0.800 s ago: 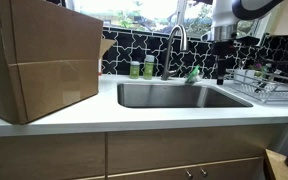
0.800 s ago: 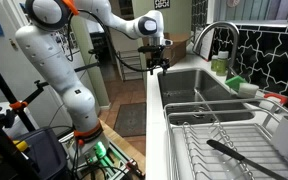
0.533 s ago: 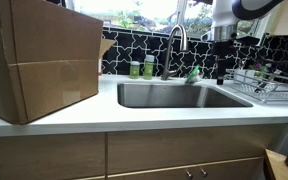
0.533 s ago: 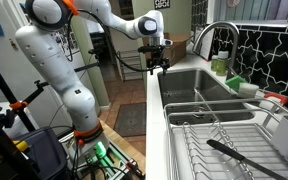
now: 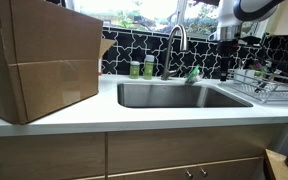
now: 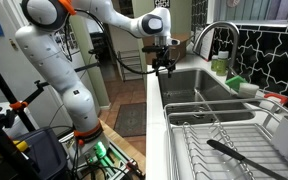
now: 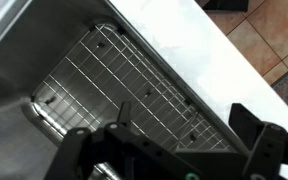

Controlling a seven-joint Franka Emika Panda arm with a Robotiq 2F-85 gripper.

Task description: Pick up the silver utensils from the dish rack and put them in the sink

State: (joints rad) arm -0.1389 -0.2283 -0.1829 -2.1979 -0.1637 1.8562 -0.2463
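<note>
Gripper hovers over the sink's front edge, fingers spread wide and empty, since nothing's collected yet from the dish rack, well apart from it.

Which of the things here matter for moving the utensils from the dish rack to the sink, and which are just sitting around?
Job: dish rack, long dark-looking utensil lying in it, sink, open gripper.
Sitting around: cardboard box, green bottles behind the sink, green scrubber.
</note>
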